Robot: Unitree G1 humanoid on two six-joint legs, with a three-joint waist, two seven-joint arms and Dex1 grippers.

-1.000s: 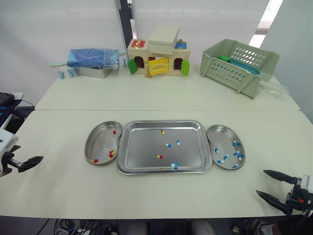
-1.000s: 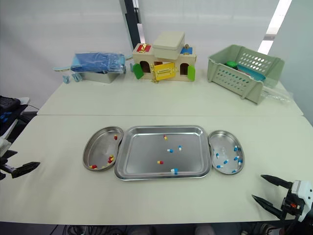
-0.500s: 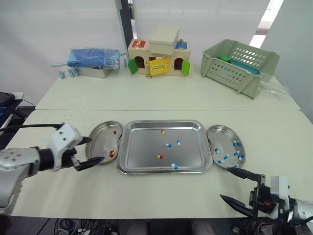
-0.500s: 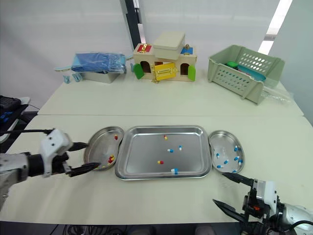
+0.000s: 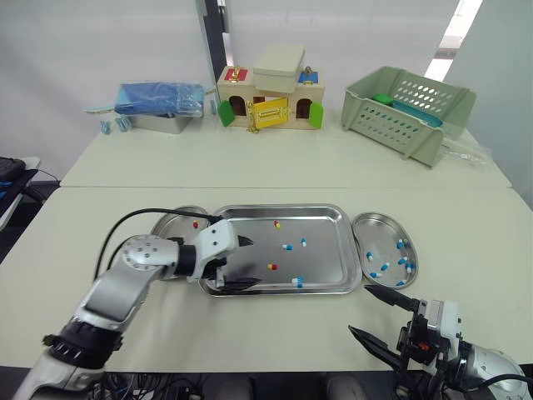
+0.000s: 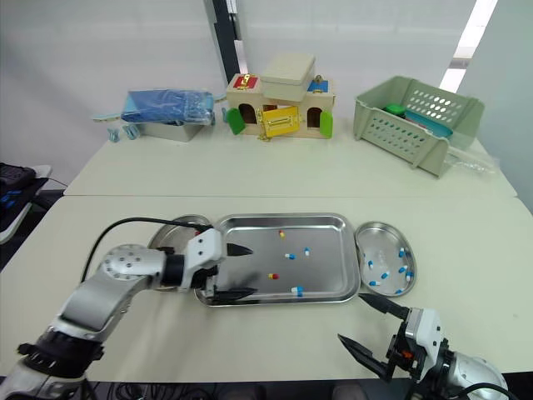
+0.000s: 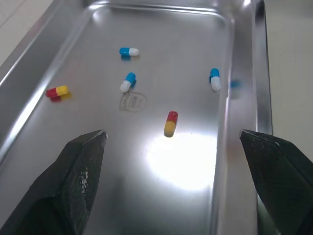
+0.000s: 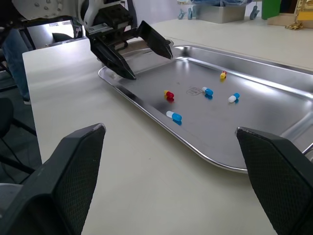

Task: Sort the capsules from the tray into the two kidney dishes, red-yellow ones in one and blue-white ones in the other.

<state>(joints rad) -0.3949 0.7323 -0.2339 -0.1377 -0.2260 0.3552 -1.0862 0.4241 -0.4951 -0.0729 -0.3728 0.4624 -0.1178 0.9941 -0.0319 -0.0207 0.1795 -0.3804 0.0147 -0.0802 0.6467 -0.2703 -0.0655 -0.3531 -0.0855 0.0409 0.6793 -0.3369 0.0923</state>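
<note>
In the tray point(image 5: 275, 209), the steel pan at the middle of the frame, a red-yellow capsule point(image 5: 271, 267) lies near the centre. A second red-yellow capsule point(image 5: 276, 224) lies toward the far rim. Two blue-white capsules point(image 5: 286, 247) sit close together between them, and a lone blue-white capsule point(image 5: 297, 282) lies by the near rim.

The left gripper point(image 5: 254, 264) hangs over the tray's left part. Its two fingers are spread wide with nothing between them, and the central red-yellow capsule is just ahead of the gap.

The right dish point(image 5: 379, 233) sits just beside the tray's right rim and holds several blue-white pills point(image 5: 385, 267). The left dish point(image 5: 179, 218) lies at the tray's left rim, but the left arm covers most of it. Only its far rim and one red-yellow pill point(image 5: 195, 223) can be made out. A black cable point(image 5: 125, 223) arcs over the arm.

The right gripper point(image 5: 360, 310) is at the lower right of the frame, over bare table point(image 5: 275, 167) in front of the right dish and apart from the tray. Its fingers are also wide apart and empty, and its arm is cut off by the bottom edge.

Along the far side of the table, across the top of the frame, stand a blue bag point(image 5: 158, 96) on a metal box, a toy house point(image 5: 269, 98) and a green basket point(image 5: 408, 108). The basket's contents are hard to make out.
</note>
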